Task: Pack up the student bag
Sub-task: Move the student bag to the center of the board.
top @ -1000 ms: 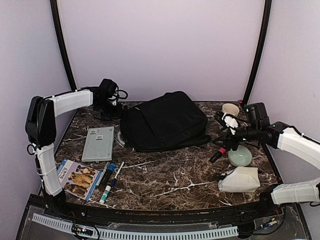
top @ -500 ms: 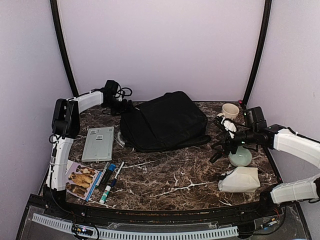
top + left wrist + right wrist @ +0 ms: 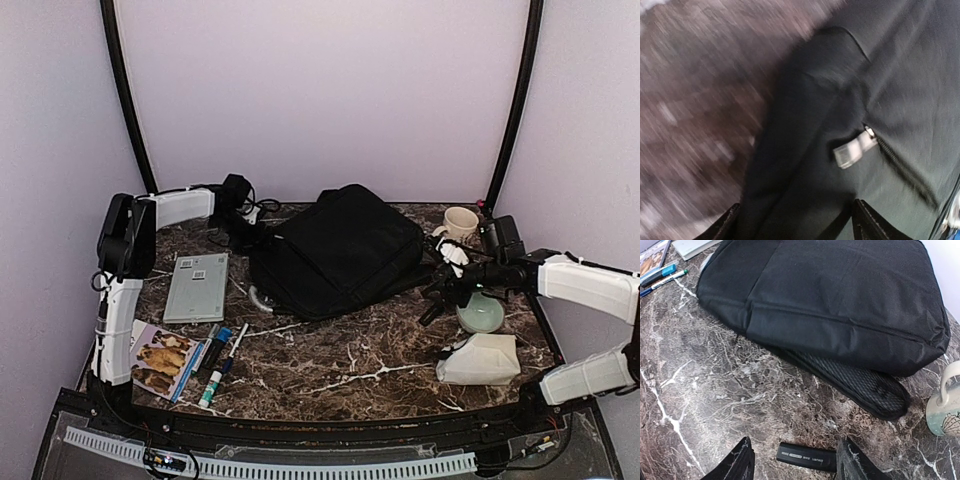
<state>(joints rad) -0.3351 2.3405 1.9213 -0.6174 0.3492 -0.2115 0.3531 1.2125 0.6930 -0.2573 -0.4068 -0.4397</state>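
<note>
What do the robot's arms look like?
The left arm and the right arm are both made of chunky white tubes joined by black joints. Their lower parts look wrapped in white. Black wires loop by the left wrist. The left gripper and the right gripper each have two black fingers.

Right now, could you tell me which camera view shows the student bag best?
The top external view: almost the whole student bag is in frame. The right wrist view shows one side and a strap beneath, cropped. The left wrist view gives only blurred fabric and a zip pull.
</note>
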